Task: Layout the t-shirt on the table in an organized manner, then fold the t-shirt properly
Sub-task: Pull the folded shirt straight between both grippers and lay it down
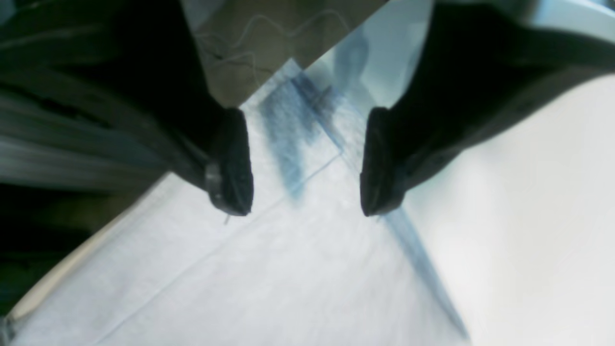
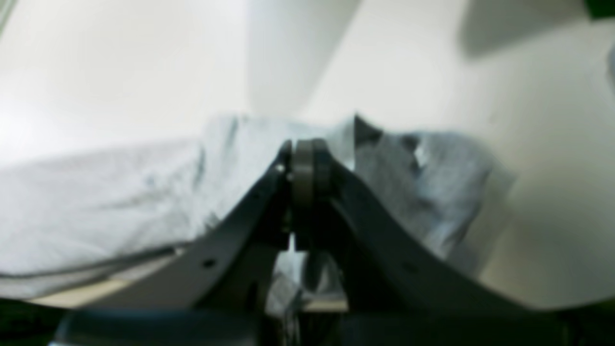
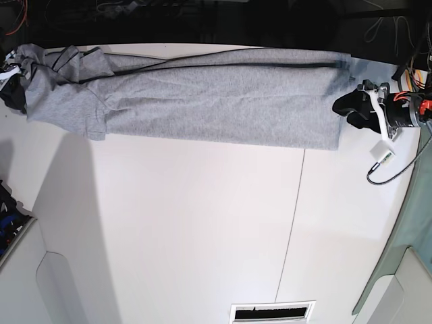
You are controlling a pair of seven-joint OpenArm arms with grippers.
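Note:
The light grey t-shirt (image 3: 216, 101) lies stretched in a long band along the far edge of the white table (image 3: 202, 236). My right gripper (image 3: 12, 81) is at the shirt's bunched left end. In the right wrist view its fingertips (image 2: 307, 158) are pressed together with cloth (image 2: 96, 206) bunched below them. My left gripper (image 3: 351, 108) is just off the shirt's right end. In the left wrist view it (image 1: 307, 206) is open and empty, its fingers (image 1: 235, 163) above the grey cloth (image 1: 288, 269) near the table edge.
A thin dark seam (image 3: 293, 216) runs across the table. A pale green border runs along the right edge. A white connector on a cable (image 3: 381, 155) lies near my left arm. A slotted vent (image 3: 273, 312) is at the front edge.

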